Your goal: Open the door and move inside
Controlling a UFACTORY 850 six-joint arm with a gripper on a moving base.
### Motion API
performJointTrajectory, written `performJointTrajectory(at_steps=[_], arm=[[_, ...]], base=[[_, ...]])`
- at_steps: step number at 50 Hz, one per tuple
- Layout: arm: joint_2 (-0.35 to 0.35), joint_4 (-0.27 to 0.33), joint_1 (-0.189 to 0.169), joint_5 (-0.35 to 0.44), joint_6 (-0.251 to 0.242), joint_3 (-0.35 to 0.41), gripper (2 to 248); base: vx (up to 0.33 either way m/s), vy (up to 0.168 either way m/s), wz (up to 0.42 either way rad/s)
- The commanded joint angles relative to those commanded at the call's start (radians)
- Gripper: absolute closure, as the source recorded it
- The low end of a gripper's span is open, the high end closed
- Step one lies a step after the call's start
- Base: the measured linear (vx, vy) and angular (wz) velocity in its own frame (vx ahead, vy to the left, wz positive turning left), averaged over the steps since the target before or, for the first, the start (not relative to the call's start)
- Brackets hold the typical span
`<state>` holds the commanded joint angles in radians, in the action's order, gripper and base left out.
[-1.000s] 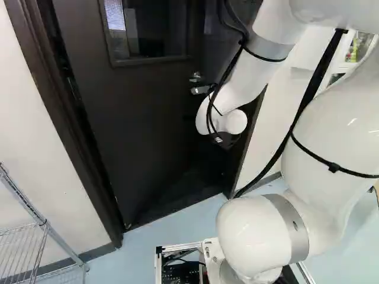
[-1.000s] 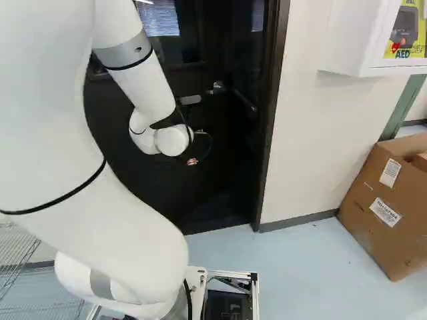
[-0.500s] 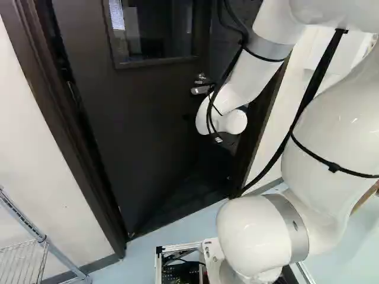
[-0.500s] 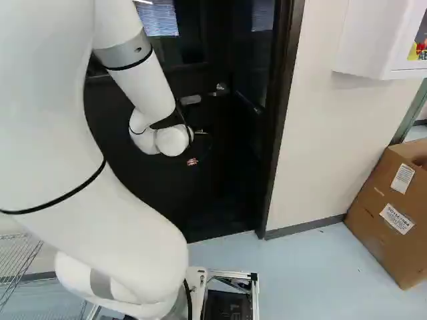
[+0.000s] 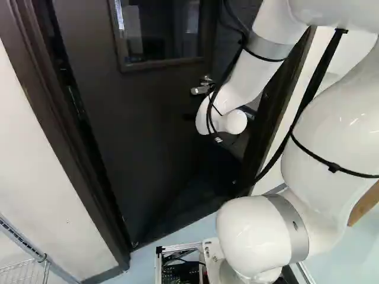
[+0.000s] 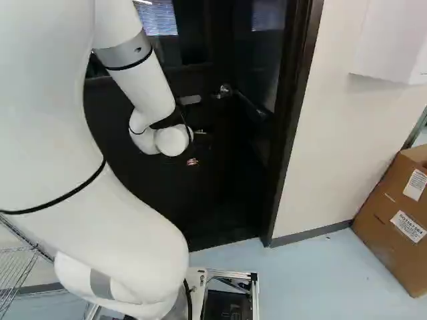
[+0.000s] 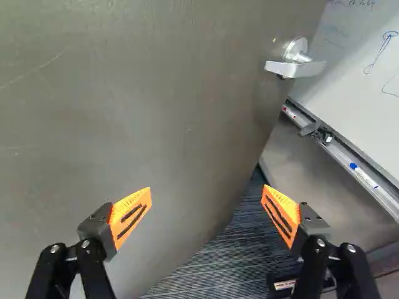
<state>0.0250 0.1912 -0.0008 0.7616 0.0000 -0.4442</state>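
The dark door (image 5: 142, 136) stands ajar, swung away from its right frame post (image 6: 293, 127). Its silver lever handle (image 6: 225, 91) is on the side near that post. In the right base view my gripper (image 6: 193, 162) is in front of the door, lower than the handle, its fingers mostly lost against the dark surface. Seen from the wrist, the gripper (image 7: 207, 190) is open with nothing between its orange pads. The door face (image 7: 149, 106) lies ahead of it, and the lever handle (image 7: 295, 62) is farther ahead, off to one side and clear of both fingers.
Past the door's edge are dark carpet (image 7: 218, 261) and a whiteboard (image 7: 368, 75) with a marker tray (image 7: 349, 159). A wire shelf (image 5: 23, 272) stands left of the doorway. Right of it are a wall cabinet (image 6: 390, 43) and a cardboard box (image 6: 393, 217).
The base has moved closer to the doorway, turning slightly left; walls, frame and box shift in both base views. The gap between handle and right post looks wider. The arm keeps its pose.
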Motion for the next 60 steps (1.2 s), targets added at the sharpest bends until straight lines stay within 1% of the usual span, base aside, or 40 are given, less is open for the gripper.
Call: performJointTrajectory(at_steps=[5,8,19,31,44,60], arm=[[0.0,0.0,0.0,0.0,0.0,0.0,3],[-0.011,0.0,0.005,0.0,0.0,-0.011,3],[-0.027,-0.002,0.013,0.0,0.0,-0.027,3],[-0.047,-0.05,0.024,0.0,0.0,-0.048,3],[-0.093,-0.113,0.055,0.0,0.0,-0.096,3],[-0.145,-0.123,0.102,0.0,0.0,-0.151,3]], base=[[0.109,0.076,-0.024],[0.073,0.06,-0.013],[0.011,0.008,0.003],[0.0,0.0,0.0],[0.0,0.0,0.0],[0.0,0.0,0.0]])
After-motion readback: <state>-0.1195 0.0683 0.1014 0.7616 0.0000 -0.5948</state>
